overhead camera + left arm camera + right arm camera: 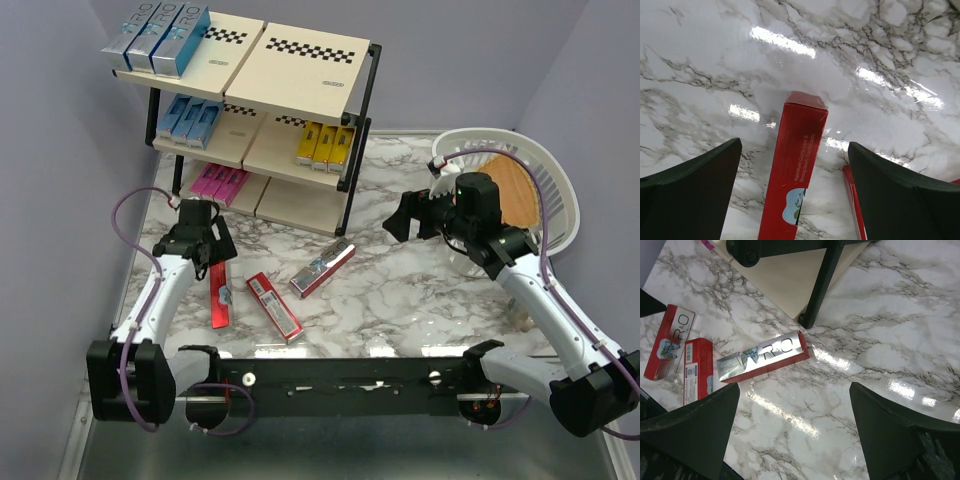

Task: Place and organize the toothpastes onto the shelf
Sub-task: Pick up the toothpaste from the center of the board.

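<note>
**Ana:** Purple walls close round the marble bench (400,290) on the left, back and right. What sits along the edges?

**Ben:** The shelf (300,75) fills the far left corner. The white basket (560,215) takes the far right, with a wooden board (515,190) in it. Open marble runs between the shelf's front leg and the basket.

**Ana:** And the toothpaste?

**Ben:** Silver-teal boxes (155,40) are on the top tier's left board, with blue boxes (190,118) on the tier below. Yellow boxes (328,145) are on the middle right and pink boxes (220,183) at the bottom left. Three more lie loose towards the front of the bench. A red box (218,295) is close to the left edge, and a second red box (274,306) is just beside it. A silver-faced box (323,268) lies further right, nearer the shelf's leg.

**Ana:** Left fingers?

**Ben:** The left fingers (212,243) are spread wide over the red box. In the wrist view they straddle it with marble showing on each side, and they grip nothing.

**Ana:** Right?

**Ben:** The right fingers (400,222) are also spread wide and hold nothing. They hang over open marble between the silver-faced box and the basket.
</note>
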{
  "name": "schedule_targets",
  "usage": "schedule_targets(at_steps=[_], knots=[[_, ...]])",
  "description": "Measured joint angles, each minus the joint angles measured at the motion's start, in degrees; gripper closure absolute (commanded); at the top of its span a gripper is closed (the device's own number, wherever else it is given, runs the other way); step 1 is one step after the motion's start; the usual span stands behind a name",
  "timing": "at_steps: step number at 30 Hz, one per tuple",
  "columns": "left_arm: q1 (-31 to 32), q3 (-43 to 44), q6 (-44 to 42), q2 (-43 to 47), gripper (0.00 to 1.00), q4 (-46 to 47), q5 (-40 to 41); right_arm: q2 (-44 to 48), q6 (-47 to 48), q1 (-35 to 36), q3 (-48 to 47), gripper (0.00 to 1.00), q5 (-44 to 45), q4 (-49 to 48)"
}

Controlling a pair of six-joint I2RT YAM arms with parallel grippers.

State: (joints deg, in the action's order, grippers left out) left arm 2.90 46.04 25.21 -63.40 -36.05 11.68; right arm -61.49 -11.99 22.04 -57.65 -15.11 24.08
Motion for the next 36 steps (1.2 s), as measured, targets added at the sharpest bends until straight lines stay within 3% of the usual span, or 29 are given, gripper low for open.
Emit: schedule_targets(at_steps=[11, 20, 24, 28, 36], knots=[[3.23, -1.46, 2.32, -15.02, 0.03, 3.98, 1.40, 0.00, 0.02, 0.00, 0.57, 0.00, -0.02, -0.61], [3.23, -5.27, 4.61, -16.74, 0.30, 7.43, -0.26, -0.13, 0.02, 0.00, 0.94, 0.00, -0.04, -1.09], [3.23, -6.25, 4.76, -15.78, 0.50, 8.24, -0.83, -0.61, 0.00, 0.00, 0.96, 0.00, -0.46, -1.46], [3.23, -7.48, 4.85, -13.33, 0.60, 7.50, -1.60, -0.87, -0.02, 0.00, 0.96, 0.00, -1.03, -1.77], [3.23, -7.04, 3.76, -5.97, 0.61, 5.90, -4.55, -0.87, -0.37, 0.00, 1.07, 0.00, -2.43, -2.14]])
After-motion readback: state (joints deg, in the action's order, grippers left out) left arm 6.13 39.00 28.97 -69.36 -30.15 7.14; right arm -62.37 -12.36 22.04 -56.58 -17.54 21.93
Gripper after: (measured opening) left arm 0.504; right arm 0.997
